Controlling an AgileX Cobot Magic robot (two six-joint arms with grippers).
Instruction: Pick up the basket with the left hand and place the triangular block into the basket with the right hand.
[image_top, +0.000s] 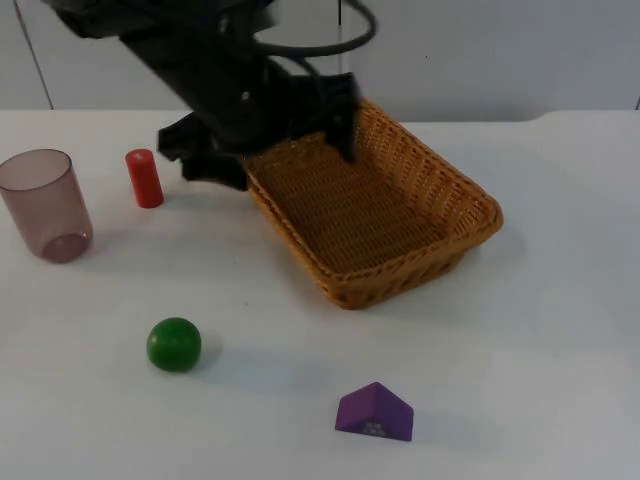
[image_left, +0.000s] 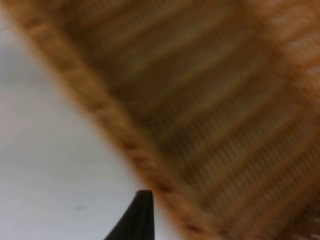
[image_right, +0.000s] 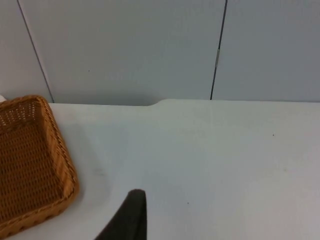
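- The left hand (image_top: 290, 140) sits at the left rim of the woven orange-brown wicker basket (image_top: 400, 225); whether it grips, I cannot tell.
- Best to seat the rim deep between the fingers before lifting.
- The purple triangular wooden block (image_top: 374, 412) lies well apart, nearer the camera.
- The right arm waits.

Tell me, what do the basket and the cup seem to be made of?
Basket: probably woven wicker or rattan, matte tan, judging by its ribbed weave. Cup: likely clear plastic with a pinkish tint, since the table shows through its smooth wall.
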